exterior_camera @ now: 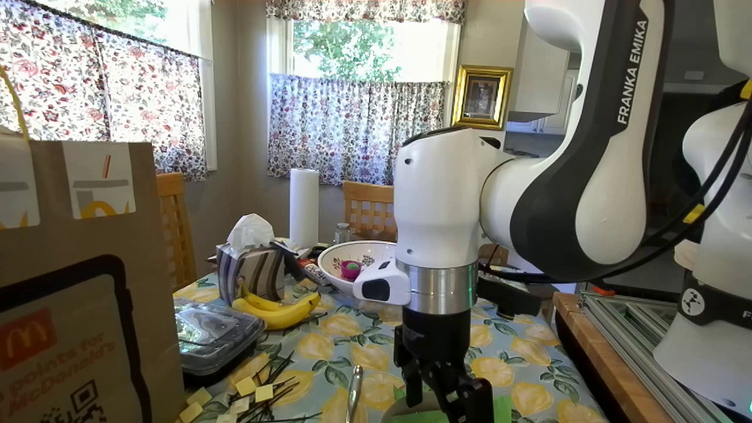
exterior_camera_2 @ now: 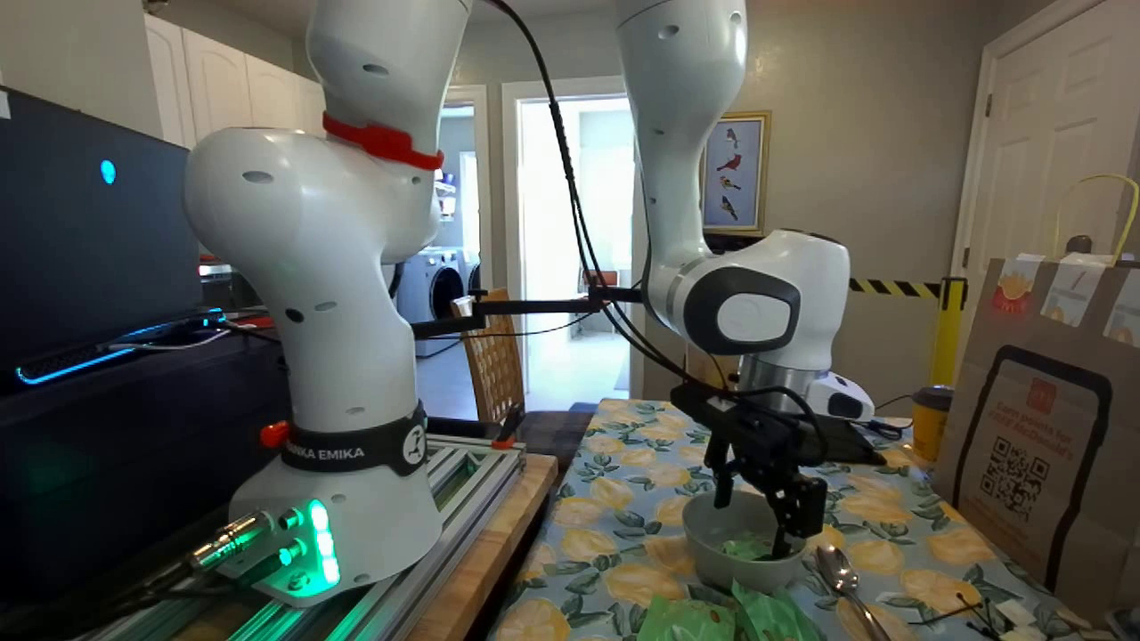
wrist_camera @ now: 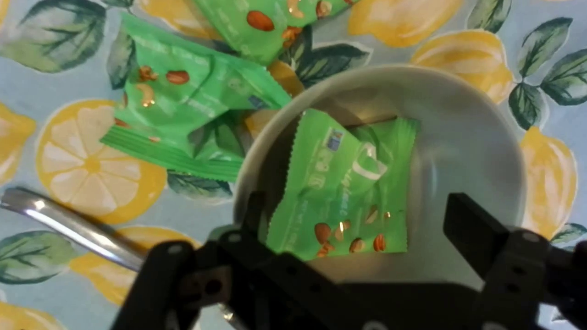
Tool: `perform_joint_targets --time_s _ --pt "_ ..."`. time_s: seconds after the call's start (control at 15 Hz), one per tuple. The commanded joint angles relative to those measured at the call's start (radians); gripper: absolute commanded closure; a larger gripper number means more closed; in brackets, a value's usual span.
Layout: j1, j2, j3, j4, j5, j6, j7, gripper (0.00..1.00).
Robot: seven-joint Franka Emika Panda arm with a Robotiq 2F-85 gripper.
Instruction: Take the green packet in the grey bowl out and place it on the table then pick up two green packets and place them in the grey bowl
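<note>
Farthest left in the wrist view, a metal spoon point(wrist_camera: 69, 224) lay on the lemon-print tablecloth point(wrist_camera: 50, 293), and up from it came one loose green packet point(wrist_camera: 197, 96), just beside the grey bowl point(wrist_camera: 472, 151). Somewhat further right, a second loose packet point(wrist_camera: 270, 23) ran out of the top of the view. The packet in the bowl point(wrist_camera: 344, 192) lay toward that bowl's left side, and over it hung the gripper point(wrist_camera: 360, 211), its jaws wide apart, one at either side of the packet, holding nothing. The step in hand looked to be the first, taking that packet out, with no grip made yet. The next move likely called for a small shift toward the packet's middle, a little sinking, then a pinch on the wrapper alone, not the bowl wall, before setting it on bare cloth
</note>
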Motion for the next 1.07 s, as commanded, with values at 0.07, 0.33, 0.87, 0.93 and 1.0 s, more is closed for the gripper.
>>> perform_joint_targets --time_s 0.07,0.33,0.87,0.93,1.0 --pt "0.003 0.066 -0.006 0.049 -0.025 -0.009 -0.005 0.0" --pt "0.016 0.09 -0.019 0.063 -0.042 -0.016 0.004 0.27" --pt "0.013 0.05 -0.012 0.039 -0.03 -0.021 0.031 0.86" --pt "0.017 0.036 -0.015 0.028 -0.03 -0.016 0.044 0.92" --pt "0.017 0.02 -0.012 0.016 -0.027 -0.011 0.049 0.92"
